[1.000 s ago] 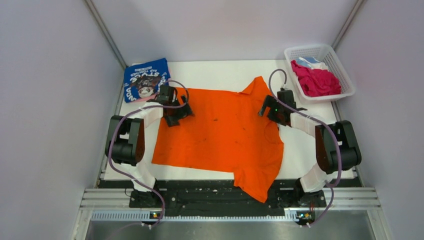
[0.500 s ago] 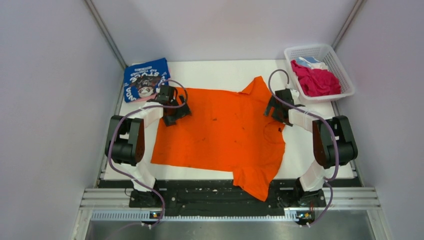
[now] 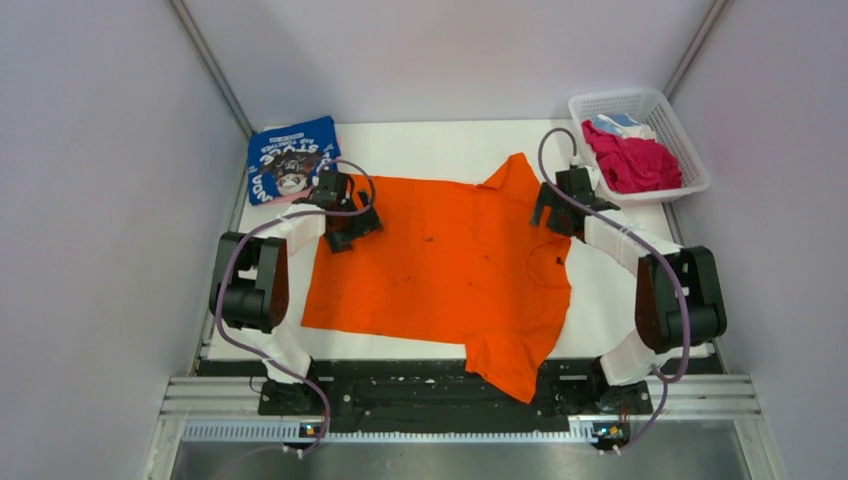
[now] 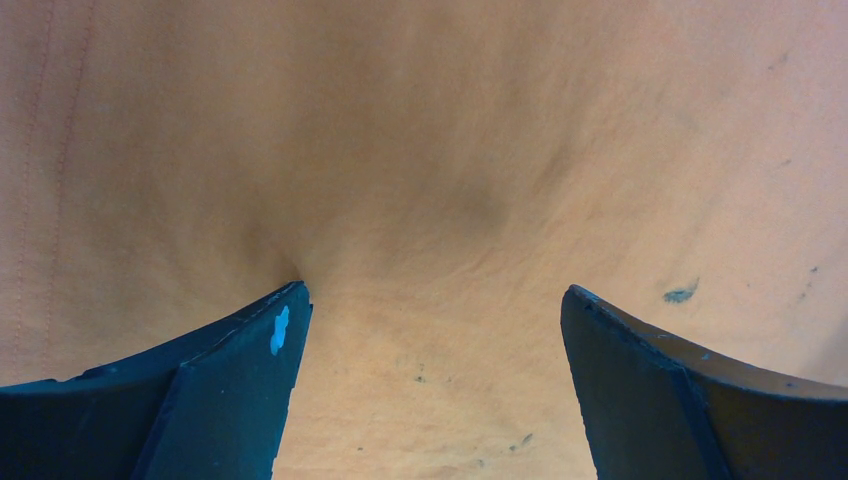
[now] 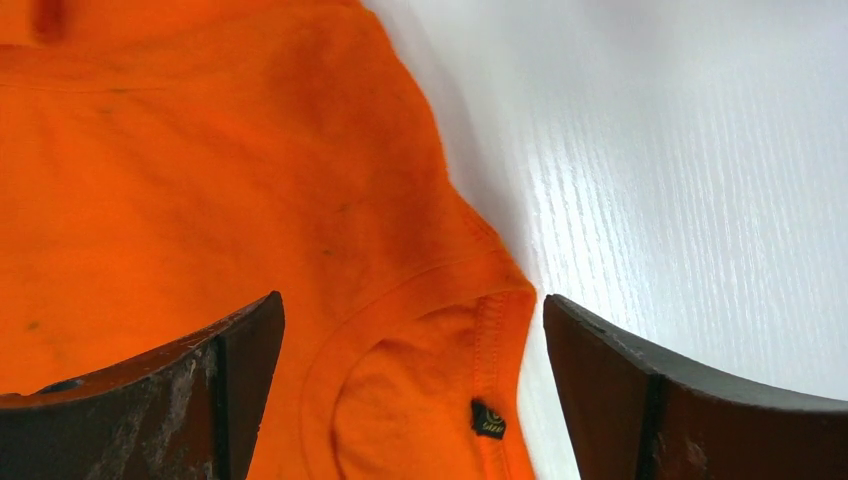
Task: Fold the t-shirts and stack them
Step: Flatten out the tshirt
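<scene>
Where the table (image 3: 440, 140) meets the black base rail nearest you, one sleeve of the orange t-shirt (image 3: 440, 270) spills over the edge and lies on the rail between the two arm bases. The rest of that shirt is spread flat on the white tabletop, neck opening toward your right side, hem toward your left, and the other sleeve pointing to the far edge.

Your left gripper (image 4: 435, 300) sits low over the shirt's far-left corner with its jaws spread wide and nothing between them but flat orange cloth. At the tip of one finger the fabric puckers into a small dimple, so that tip seems to touch the cloth. A few dark specks mark the fabric there.

Your right gripper (image 5: 410, 305) is over the shirt's far-right part, beside the far sleeve, and its jaws are also parted and holding nothing. Its wrist view shows the neckline and a small dark label between the fingers, one finger over orange cloth and the other over bare table.

Farther back, at the far-left corner, a folded blue t-shirt (image 3: 292, 158) with white lettering lies just beyond your left gripper. At the far-right corner, the white lattice basket (image 3: 622, 98) holds a crumpled magenta t-shirt (image 3: 632, 162) and, behind it, a light-blue one (image 3: 616, 122).
</scene>
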